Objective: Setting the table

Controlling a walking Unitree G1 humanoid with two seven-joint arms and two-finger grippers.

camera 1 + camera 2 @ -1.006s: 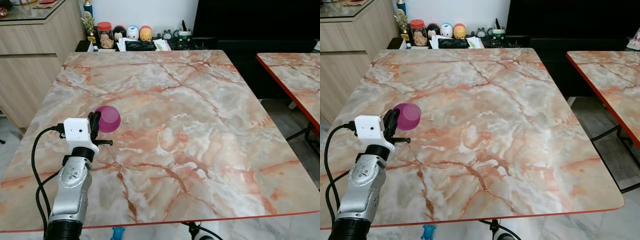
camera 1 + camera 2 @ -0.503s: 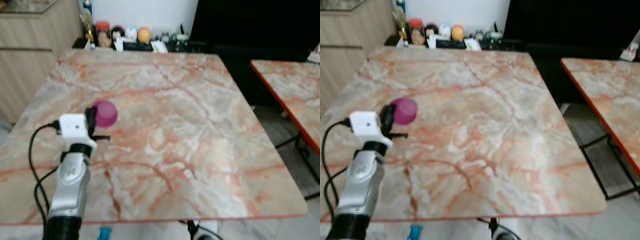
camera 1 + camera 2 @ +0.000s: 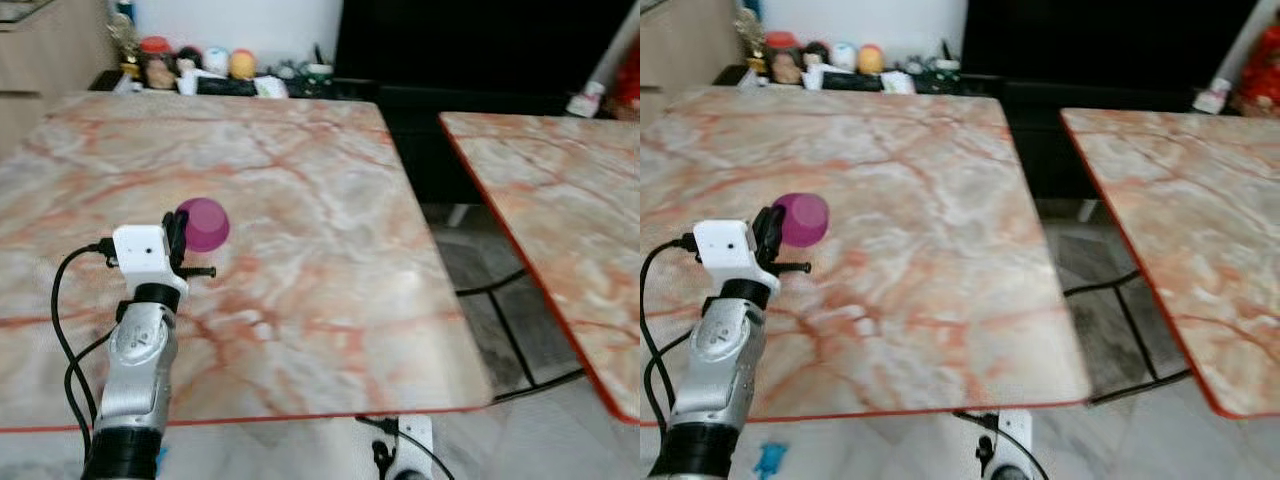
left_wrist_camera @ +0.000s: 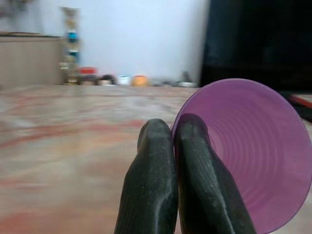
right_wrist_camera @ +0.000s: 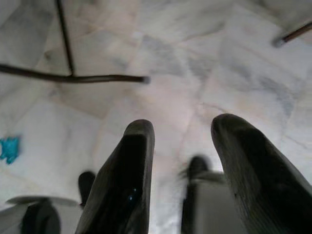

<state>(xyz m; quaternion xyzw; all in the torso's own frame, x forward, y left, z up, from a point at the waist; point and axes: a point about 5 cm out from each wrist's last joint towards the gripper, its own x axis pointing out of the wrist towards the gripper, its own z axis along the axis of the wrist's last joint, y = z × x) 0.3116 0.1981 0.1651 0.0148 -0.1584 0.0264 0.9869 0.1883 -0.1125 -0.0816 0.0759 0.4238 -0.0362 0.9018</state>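
Purple cup (image 3: pixel 205 223) sits pinched by its rim in our left gripper (image 3: pixel 178 232) above the bare marble surface (image 3: pixel 300 180), not yet placed.

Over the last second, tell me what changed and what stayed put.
The camera swung to the robot's right: the second marble table now fills much more of the picture, and the cabinet has slid out at the left. That is the view turning, not things moving. The left gripper stays shut on the rim of the purple cup, held over the near table as before. Nothing was let go or newly picked up.
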